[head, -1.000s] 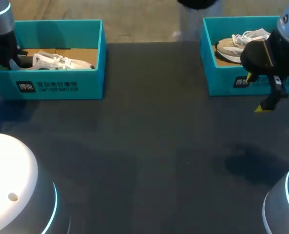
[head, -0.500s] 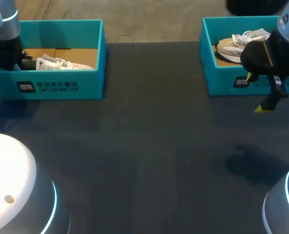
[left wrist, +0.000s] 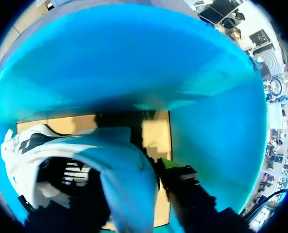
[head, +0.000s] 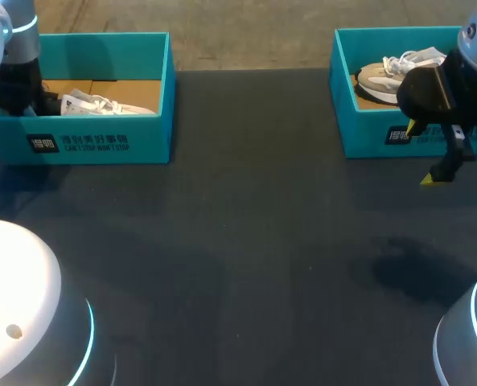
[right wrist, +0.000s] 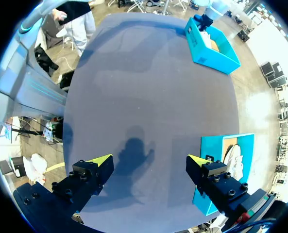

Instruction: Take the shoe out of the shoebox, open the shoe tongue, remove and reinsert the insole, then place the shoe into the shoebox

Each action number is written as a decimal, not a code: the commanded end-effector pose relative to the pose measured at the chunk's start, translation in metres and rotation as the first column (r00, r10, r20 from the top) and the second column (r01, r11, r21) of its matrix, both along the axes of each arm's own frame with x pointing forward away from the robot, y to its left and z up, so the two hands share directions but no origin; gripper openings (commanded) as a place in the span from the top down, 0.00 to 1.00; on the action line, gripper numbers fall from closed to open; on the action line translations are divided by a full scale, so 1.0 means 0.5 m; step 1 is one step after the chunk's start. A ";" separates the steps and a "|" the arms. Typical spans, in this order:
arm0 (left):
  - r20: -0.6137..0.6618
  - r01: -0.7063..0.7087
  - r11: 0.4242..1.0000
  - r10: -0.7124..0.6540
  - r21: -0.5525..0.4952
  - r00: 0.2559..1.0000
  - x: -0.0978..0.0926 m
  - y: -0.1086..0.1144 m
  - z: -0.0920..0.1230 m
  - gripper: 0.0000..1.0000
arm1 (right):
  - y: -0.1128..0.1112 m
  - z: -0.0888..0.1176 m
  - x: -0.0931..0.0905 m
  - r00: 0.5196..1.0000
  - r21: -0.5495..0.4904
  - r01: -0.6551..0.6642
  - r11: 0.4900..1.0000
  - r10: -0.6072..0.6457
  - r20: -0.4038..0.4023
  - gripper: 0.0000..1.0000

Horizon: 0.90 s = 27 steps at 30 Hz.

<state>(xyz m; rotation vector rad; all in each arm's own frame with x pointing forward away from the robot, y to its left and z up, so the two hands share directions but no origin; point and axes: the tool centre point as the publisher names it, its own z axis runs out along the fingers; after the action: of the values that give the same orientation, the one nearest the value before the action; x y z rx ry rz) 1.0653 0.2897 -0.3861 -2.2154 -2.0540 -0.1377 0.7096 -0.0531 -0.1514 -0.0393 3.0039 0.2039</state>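
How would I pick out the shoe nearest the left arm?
Start from the dark table and find the teal shoebox at its far left corner. Inside lies a white shoe with black markings, unlike the beige shoe in the right shoebox.

Shoeboxes, teal: two — left shoebox (head: 154,137), right shoebox (head: 359,129). Shoes: two, one per box — white shoe (head: 101,104), beige shoe (head: 379,78).
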 end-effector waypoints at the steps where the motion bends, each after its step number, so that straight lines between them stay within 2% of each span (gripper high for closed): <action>1: 0.009 -0.001 1.000 0.001 -0.020 1.000 -0.001 0.003 0.035 0.00 | 0.003 -0.001 0.003 1.000 -0.003 0.001 1.000 -0.001 -0.004 0.00; 14: 0.026 -0.009 0.996 0.011 -0.085 1.000 0.006 -0.019 0.154 0.00 | 0.003 -0.001 0.003 1.000 -0.003 0.001 1.000 -0.001 -0.004 0.00; 27: 0.019 -0.077 0.992 0.079 -0.100 0.997 0.003 -0.006 0.256 0.00 | 0.003 -0.001 0.003 1.000 -0.003 0.001 1.000 -0.001 -0.004 0.00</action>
<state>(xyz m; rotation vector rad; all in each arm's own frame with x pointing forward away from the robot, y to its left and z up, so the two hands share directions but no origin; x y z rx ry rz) 1.0710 0.2846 -0.2700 -2.1958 -2.2024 -0.0536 0.7096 -0.0531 -0.1514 -0.0391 3.0039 0.2039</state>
